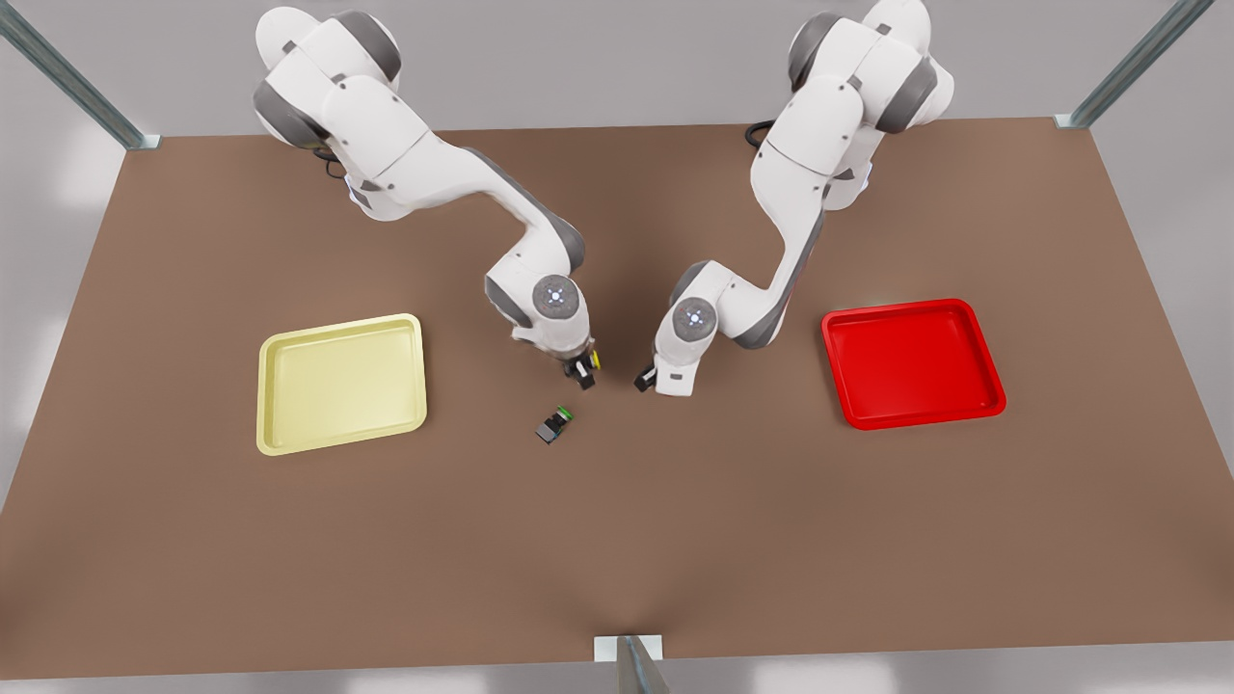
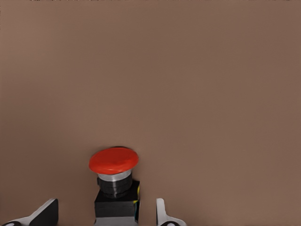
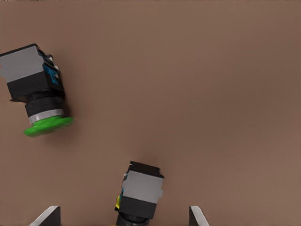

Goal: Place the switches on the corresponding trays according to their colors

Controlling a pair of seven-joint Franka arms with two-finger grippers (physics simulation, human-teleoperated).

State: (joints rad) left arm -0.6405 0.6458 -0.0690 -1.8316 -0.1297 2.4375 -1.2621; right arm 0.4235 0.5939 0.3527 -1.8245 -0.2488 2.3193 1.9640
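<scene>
My left gripper (image 2: 103, 213), on the arm at the front view's right (image 1: 644, 379), is open, and the red switch (image 2: 114, 162) lies on its side between its spread fingers without touching them. My right gripper (image 3: 123, 214), on the arm at the front view's left (image 1: 583, 372), is also open. It straddles the yellow switch (image 3: 140, 190), which lies on its side; its yellow cap (image 1: 596, 360) peeks out beside the fingers. The pale yellow tray (image 1: 341, 384) lies at the front view's left. At the front view's right is the red tray (image 1: 912, 362). Both trays hold nothing.
A green-capped switch (image 1: 554, 424) lies on its side on the brown table (image 1: 617, 540), just in front of my right gripper and also seen close by (image 3: 37, 89). The two grippers hang near each other at the table's middle.
</scene>
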